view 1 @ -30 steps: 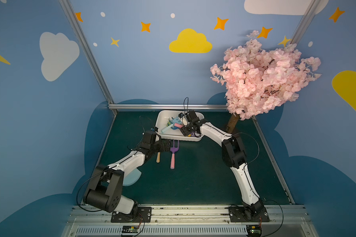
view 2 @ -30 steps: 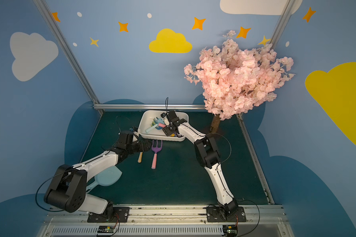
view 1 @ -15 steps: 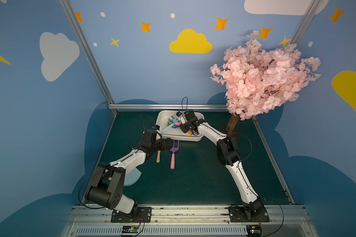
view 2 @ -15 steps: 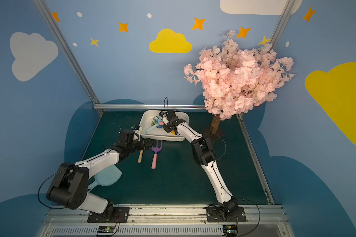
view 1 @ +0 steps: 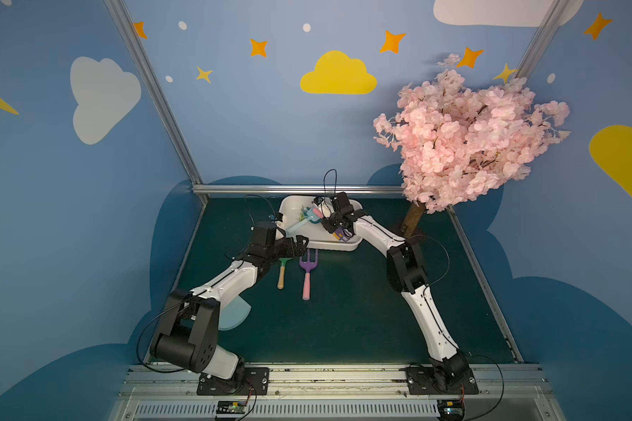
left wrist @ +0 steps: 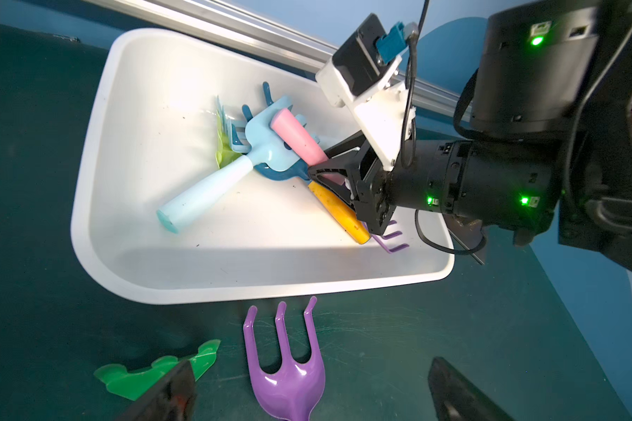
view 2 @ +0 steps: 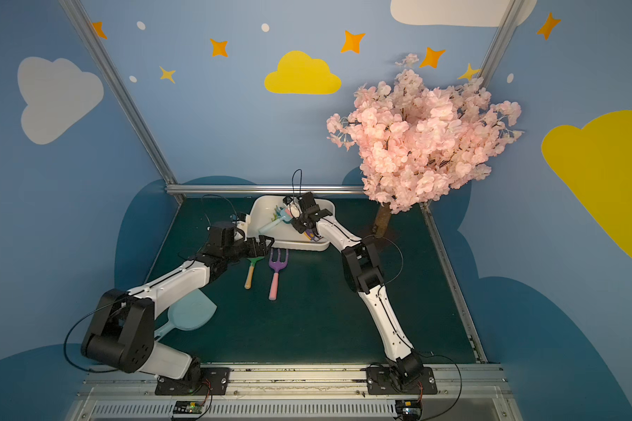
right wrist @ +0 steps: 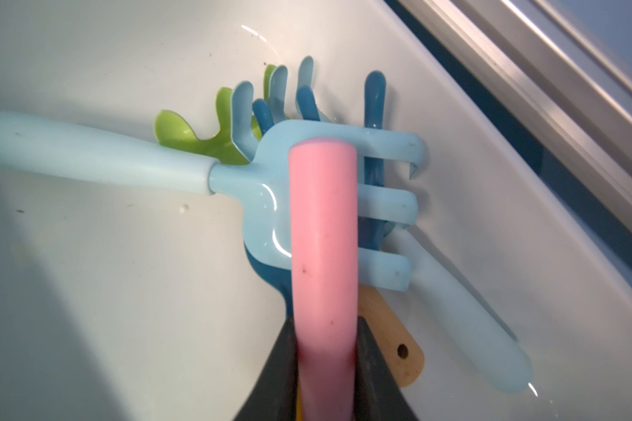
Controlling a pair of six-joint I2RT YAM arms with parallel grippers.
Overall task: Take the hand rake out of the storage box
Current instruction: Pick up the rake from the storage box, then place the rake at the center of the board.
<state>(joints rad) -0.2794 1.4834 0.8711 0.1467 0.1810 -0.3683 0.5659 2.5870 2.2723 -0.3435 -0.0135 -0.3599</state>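
The storage box [view 1: 329,247] [view 2: 296,247] [left wrist: 270,288] is a shallow white tub at the back of the green mat. Inside it lies the hand rake, with a pink handle [left wrist: 296,136] [right wrist: 323,237] and purple tines [left wrist: 391,240] near the box's right end. My right gripper [left wrist: 318,171] [right wrist: 325,328] [view 1: 329,218] reaches into the box and is shut on that pink handle, both fingers pressed against its sides. My left gripper [view 1: 301,242] [left wrist: 307,371] stands open just in front of the box, low over the mat, holding nothing.
A light-blue rake [left wrist: 212,182], a dark blue fork [right wrist: 374,109], a green tool and a yellow handle [left wrist: 340,211] lie in the box too. On the mat lie a purple fork [view 1: 308,264], a green shovel [view 1: 281,273] and a pale blue scoop [view 2: 190,313]. A pink tree [view 1: 467,142] stands back right.
My right gripper has closed on the pink handle and risen slightly. The left arm has edged a little towards the box, still open.
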